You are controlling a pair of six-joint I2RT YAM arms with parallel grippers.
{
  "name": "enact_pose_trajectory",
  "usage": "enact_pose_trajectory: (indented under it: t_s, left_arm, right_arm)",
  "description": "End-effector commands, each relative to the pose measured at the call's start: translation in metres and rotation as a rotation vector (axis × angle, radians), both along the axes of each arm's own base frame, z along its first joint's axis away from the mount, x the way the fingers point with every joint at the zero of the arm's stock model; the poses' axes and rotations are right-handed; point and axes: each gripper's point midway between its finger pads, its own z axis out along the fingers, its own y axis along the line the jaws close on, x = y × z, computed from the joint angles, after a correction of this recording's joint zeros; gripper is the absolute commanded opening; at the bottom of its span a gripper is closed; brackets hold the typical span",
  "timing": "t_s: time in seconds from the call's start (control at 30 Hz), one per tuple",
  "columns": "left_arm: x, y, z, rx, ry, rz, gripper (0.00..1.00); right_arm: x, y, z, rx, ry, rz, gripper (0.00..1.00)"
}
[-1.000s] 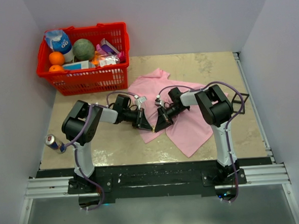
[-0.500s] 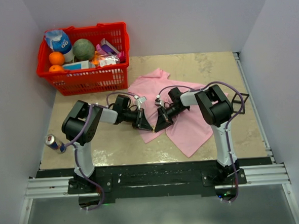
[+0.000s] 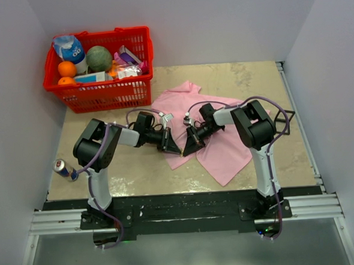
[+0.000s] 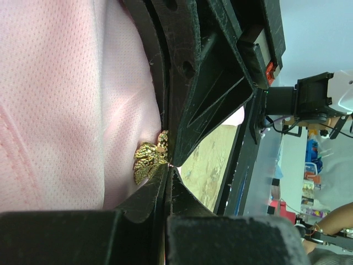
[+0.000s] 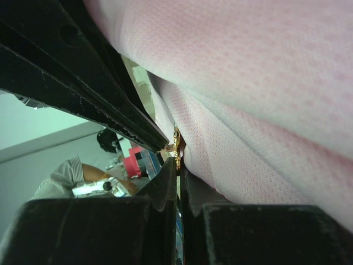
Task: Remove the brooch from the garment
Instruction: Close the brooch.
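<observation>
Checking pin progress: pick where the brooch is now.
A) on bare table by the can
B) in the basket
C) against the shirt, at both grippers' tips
C: the brooch lies against the shirt where the left gripper and right gripper tips meet.

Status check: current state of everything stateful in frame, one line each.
garment: lying rumpled on the table
brooch: still on the garment
left gripper: shut, tips at the brooch; what it pinches is unclear
right gripper: shut, tips at the brooch; likewise unclear
basket: upright, filled with groceries
can: upright near the table's left edge
</observation>
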Motion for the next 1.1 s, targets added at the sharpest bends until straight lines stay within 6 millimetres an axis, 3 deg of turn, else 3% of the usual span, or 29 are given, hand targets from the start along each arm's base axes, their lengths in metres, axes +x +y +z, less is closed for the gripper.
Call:
enact_pose_trajectory:
  t_s: [0.0, 0.5, 1.07]
  left_arm:
    - [0.008, -0.003, 0.012, -0.040, -0.031, -0.002, 0.00]
    - [-0.006, 0.006, 0.019, -0.026, -0.033, -0.001, 0.00]
    - [-0.005, -0.005, 0.027, -0.068, -0.031, -0.020, 0.00]
  right_arm:
    - [-0.013, -0.009, -0.025, -0.115, 0.126, -0.029, 0.00]
    - [-0.012, -0.008, -0.026, -0.113, 0.128, -0.028, 0.00]
    - [-0.012, -0.009, -0.027, -0.119, 0.122, -0.031, 0.00]
